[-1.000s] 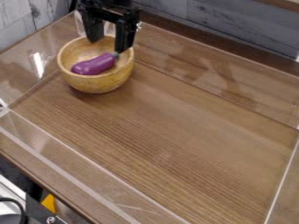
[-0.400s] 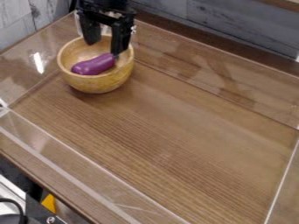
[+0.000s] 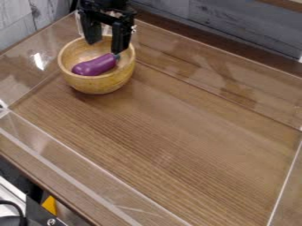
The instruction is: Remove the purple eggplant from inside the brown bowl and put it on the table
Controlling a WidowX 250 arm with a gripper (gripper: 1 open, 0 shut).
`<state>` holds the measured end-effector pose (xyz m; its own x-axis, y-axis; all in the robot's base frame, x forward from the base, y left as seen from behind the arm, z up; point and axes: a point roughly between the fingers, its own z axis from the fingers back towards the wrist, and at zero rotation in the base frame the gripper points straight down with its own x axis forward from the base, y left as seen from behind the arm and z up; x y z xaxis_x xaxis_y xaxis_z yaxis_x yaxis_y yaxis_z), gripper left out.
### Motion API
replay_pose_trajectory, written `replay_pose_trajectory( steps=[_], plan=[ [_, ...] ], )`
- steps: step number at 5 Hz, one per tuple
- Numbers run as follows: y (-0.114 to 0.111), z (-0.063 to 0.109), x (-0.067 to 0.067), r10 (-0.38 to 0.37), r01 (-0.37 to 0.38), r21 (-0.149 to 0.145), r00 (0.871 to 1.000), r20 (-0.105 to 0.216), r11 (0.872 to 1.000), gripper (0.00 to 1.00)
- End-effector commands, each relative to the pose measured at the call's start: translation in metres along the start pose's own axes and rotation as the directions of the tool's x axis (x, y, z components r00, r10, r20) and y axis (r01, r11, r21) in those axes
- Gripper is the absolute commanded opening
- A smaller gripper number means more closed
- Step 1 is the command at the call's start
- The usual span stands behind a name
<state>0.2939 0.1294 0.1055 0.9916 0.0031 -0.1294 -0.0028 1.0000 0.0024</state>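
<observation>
The purple eggplant (image 3: pixel 94 64) lies inside the brown bowl (image 3: pixel 97 82), which stands at the far left of the table (image 3: pixel 177 132). My black gripper (image 3: pixel 105 40) hangs open just above the bowl's far rim. One finger (image 3: pixel 90 31) is over the back left of the bowl and the other reaches down over the eggplant's right end. Nothing is held between them.
Clear plastic walls (image 3: pixel 35 150) edge the tabletop on all sides. A grey plank wall (image 3: pixel 236 22) rises behind the far side. Bare wood-grain surface stretches to the right of and in front of the bowl.
The gripper has shifted slightly left and up over the bowl's back rim. The eggplant and the bowl have not moved.
</observation>
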Motion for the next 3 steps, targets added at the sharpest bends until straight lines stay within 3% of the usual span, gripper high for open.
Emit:
replay_pose_trajectory(
  steps=[1, 3],
  plan=[
    [0.0084, 0.0159, 0.0067, 0.006, -0.008, 0.023, 0.998, 0.061, 1.0, 1.0],
    [0.0124, 0.0129, 0.0135, 0.01, -0.011, 0.021, 0.998, 0.067, 1.0, 1.0]
  ],
)
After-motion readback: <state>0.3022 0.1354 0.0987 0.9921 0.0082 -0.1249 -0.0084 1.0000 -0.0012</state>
